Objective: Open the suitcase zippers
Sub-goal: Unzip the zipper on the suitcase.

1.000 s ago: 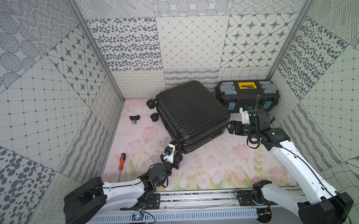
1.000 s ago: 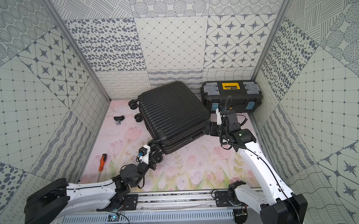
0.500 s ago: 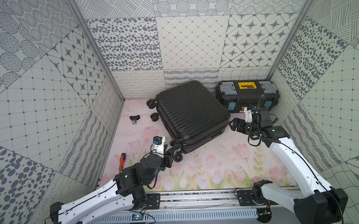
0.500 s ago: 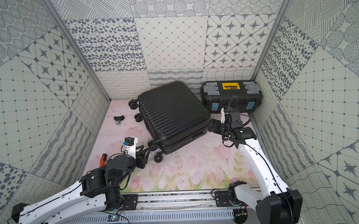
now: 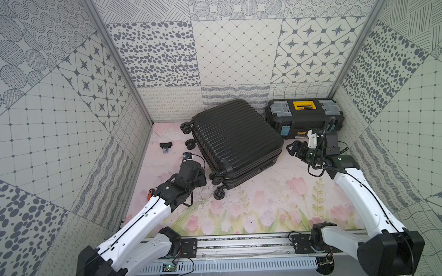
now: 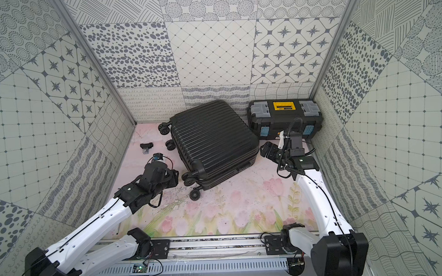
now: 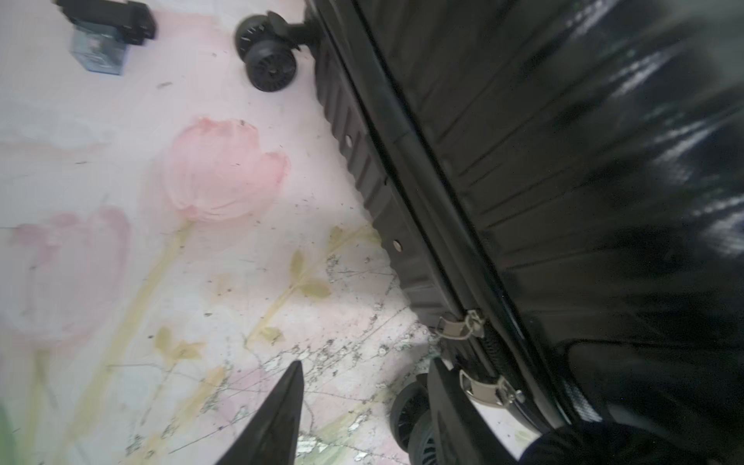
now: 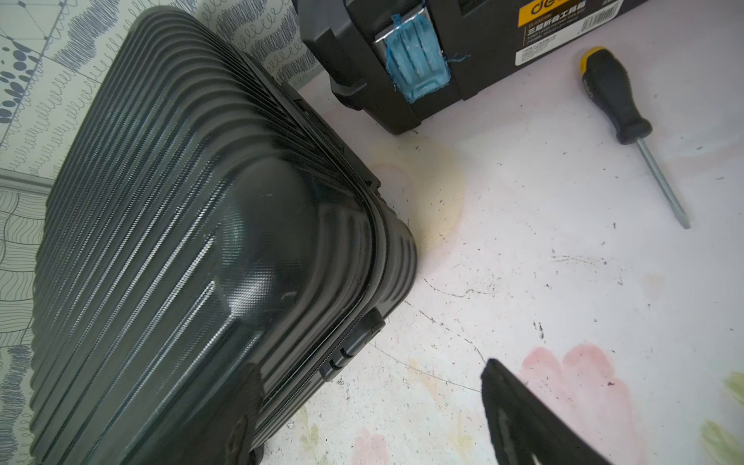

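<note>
The suitcase (image 5: pixel 236 139) is glossy black with raised ribs, and silver zipper pulls (image 7: pixel 459 327) show on its black seam. Beside the suitcase, the toolbox (image 5: pixel 304 118) is black with grey lid panels, a yellow centre plate and blue latches. A screwdriver (image 8: pixel 614 96) near the suitcase has a black and yellow handle. The floor (image 5: pixel 255 205) under the suitcase is pale pink with pink tulips and green stems. The walls (image 5: pixel 237 54) behind the suitcase carry grey-on-white dots, stars and grids

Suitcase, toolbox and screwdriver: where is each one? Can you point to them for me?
suitcase (image 5: pixel 236 140): in a top view, on its ribbed upper shell.
toolbox (image 5: pixel 304 106): in a top view, on the yellow part of its lid.
screwdriver (image 8: pixel 616 100): in the right wrist view, on its black handle.
</note>
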Robot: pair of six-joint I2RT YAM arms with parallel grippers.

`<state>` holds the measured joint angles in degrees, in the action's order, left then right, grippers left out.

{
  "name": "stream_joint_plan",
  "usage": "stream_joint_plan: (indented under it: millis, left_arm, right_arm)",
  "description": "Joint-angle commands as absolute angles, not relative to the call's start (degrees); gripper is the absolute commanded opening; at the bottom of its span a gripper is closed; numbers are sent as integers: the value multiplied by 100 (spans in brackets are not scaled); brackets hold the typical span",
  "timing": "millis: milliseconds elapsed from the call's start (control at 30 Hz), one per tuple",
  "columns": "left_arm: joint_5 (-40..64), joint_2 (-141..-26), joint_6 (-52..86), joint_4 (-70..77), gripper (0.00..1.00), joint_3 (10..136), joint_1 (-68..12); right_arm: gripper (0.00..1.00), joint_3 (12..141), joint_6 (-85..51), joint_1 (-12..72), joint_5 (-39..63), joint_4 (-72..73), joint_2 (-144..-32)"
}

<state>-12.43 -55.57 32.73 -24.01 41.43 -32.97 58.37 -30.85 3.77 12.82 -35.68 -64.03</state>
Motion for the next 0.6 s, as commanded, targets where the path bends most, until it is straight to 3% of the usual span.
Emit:
stream_joint_plan:
  millis: [0,133,333,567]
  left_arm:
    - [62,-5954,2814,-930,48,4183,-3618]
    - [178,-6340,2537,-73,46,4116,-4323]
    - [-500,-6620,2040,768,45,3882,-5339]
    - [-1876,-5915,565,3400,53,1939,-6274]
  right_arm:
    - [87,5891,-2998,369,1263,-3554,-6180]
    - [87,5793,-3013,373,1320,-3568,-6064]
    - [87,5721,-2981,378,1303,-3709,-5850]
    - [87,5595,-2864,402,1148,-3902,-5481]
